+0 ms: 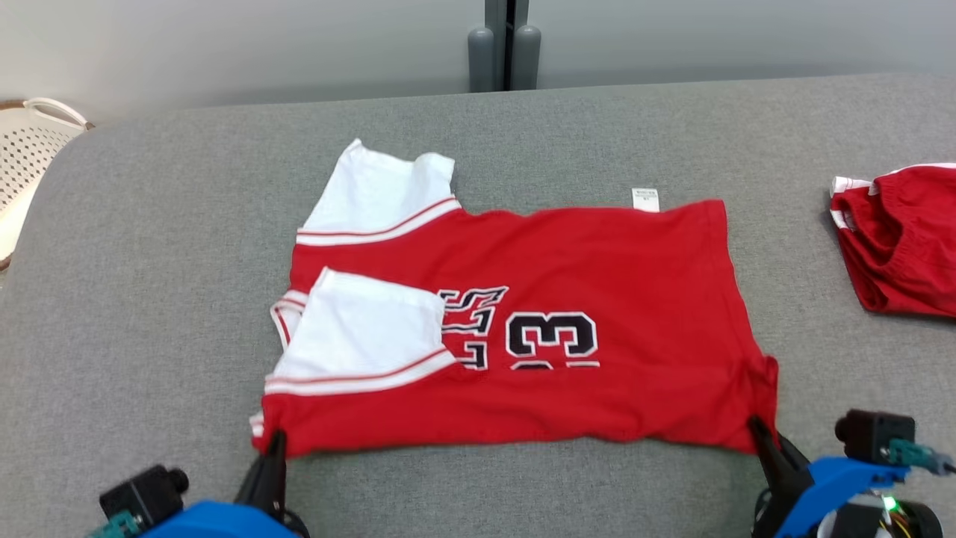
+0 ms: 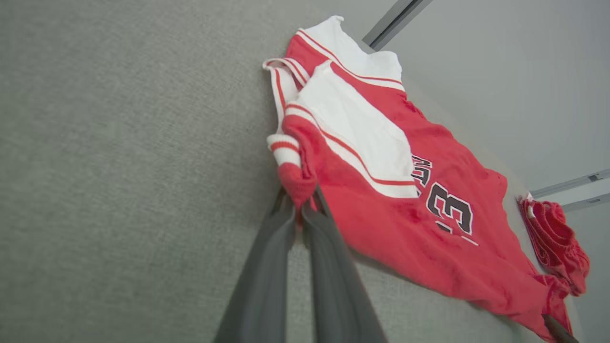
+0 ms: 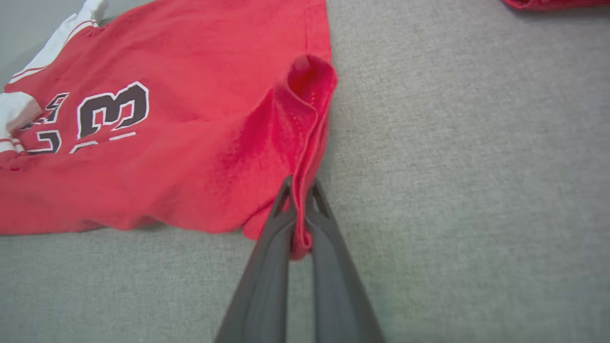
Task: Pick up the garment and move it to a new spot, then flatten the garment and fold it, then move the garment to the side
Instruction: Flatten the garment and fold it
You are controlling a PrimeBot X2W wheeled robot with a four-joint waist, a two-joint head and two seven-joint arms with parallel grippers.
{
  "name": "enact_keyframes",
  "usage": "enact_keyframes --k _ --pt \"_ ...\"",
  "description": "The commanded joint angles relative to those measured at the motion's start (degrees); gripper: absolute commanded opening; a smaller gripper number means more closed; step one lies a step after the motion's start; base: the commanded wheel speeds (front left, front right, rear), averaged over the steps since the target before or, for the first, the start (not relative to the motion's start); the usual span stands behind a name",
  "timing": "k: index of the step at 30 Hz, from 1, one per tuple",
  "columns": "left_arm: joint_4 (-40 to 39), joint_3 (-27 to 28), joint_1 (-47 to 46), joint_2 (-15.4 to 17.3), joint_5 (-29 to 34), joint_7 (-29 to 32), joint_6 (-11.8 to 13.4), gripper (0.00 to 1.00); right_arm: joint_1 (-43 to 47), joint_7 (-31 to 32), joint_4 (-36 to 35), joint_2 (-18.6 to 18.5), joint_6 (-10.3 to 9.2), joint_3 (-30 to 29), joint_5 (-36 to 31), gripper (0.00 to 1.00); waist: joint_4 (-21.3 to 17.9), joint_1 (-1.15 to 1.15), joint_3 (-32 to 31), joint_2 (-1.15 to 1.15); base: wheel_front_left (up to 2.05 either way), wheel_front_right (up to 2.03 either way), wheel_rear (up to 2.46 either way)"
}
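We find the red jersey [image 1: 523, 329] lying flat at mid-frame on the grey surface [image 1: 149, 299], near sleeve folded in. The left gripper [image 1: 275, 444] clenches its lower-left corner and the right gripper [image 1: 756, 427] its lower-right corner. We advise opening both grippers and letting go of the corners.

In the middle of the worktop [image 1: 149, 299] the garment [image 1: 597, 284], left hand [image 1: 275, 441] at its near left corner, right hand [image 1: 756, 430] at its near right corner, second garment [image 1: 904, 239] at the right edge, basket [image 1: 30, 149] off the far left.
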Motion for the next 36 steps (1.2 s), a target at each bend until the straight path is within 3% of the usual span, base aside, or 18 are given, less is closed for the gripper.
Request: enact_keyframes --k 1,4,5,6,7,8,9,16,21,29,36 --pt "-1.2 -0.3 2.1 -0.3 -0.4 0.3 0.8 0.00 2.8 1.1 -2.3 -0.1 0.03 -0.6 0.6 0.00 0.1 0.01 -0.1 0.00 0.00 0.00 0.00" --pt "-1.3 -0.8 4.0 -0.7 -0.2 0.6 1.8 0.00 5.2 2.0 -4.8 -0.1 0.03 -1.5 0.6 0.00 -0.1 0.01 -0.1 0.00 0.00 0.00 0.00" --pt "-1.2 -0.8 4.1 -0.9 -0.2 0.4 1.9 0.08 5.5 2.1 -5.4 -0.1 0.03 -1.7 0.5 0.15 -0.2 0.01 0.0 0.00 0.00 0.00 0.00" --pt "-1.2 -0.8 4.1 -0.9 -0.2 0.4 1.9 0.08 5.5 2.1 -5.4 -0.1 0.03 -1.7 0.5 0.15 -0.2 0.01 0.0 0.00 0.00 0.00 0.00" --pt "-1.0 -0.6 4.1 -1.0 -0.3 0.1 2.0 0.44 5.9 2.1 -5.7 -0.1 0.03 -1.8 0.8 0.44 -0.3 0.01 0.0 0.00 0.00 0.00 0.00" --pt "-0.8 -0.5 3.9 -0.9 0.0 -0.2 2.0 0.96 6.2 2.1 -5.9 -0.1 0.03 -1.7 1.2 0.71 -0.5 0.01 0.1 0.00 0.00 0.00 0.00" --pt "-0.7 -0.3 3.6 -0.5 0.5 -0.5 2.2 1.00 6.5 2.1 -6.2 -0.1 0.02 -1.5 1.4 1.00 -0.8 0.01 0.2 0.00 0.00 0.00 0.00" --pt "-1.5 -0.2 -0.9 4.4 4.9 -0.3 2.0 1.00 6.3 0.3 -7.8 -0.1 0.03 -1.6 1.1 1.00 -2.8 0.01 1.3 0.00 0.00 0.00 0.00" --pt "-1.4 -1.6 -10.2 9.1 8.5 3.1 0.0 1.00 3.3 -1.1 -10.1 -0.1 0.03 -0.6 -0.5 1.00 -4.9 0.01 3.5 0.00 0.00 0.00 0.00" --pt "6.3 -6.5 -33.9 16.9 14.1 15.1 -6.3 1.00 -4.8 -0.1 -13.1 -0.1 0.03 4.9 -2.5 1.00 -9.4 0.01 10.4 0.00 0.00 0.00 0.00" --pt "14.9 -7.6 -49.1 20.9 15.1 25.8 -8.5 1.00 -14.3 -0.3 -12.6 -1.8 0.03 12.0 -2.5 1.00 -14.4 0.01 17.2 0.00 0.00 0.00 0.00"
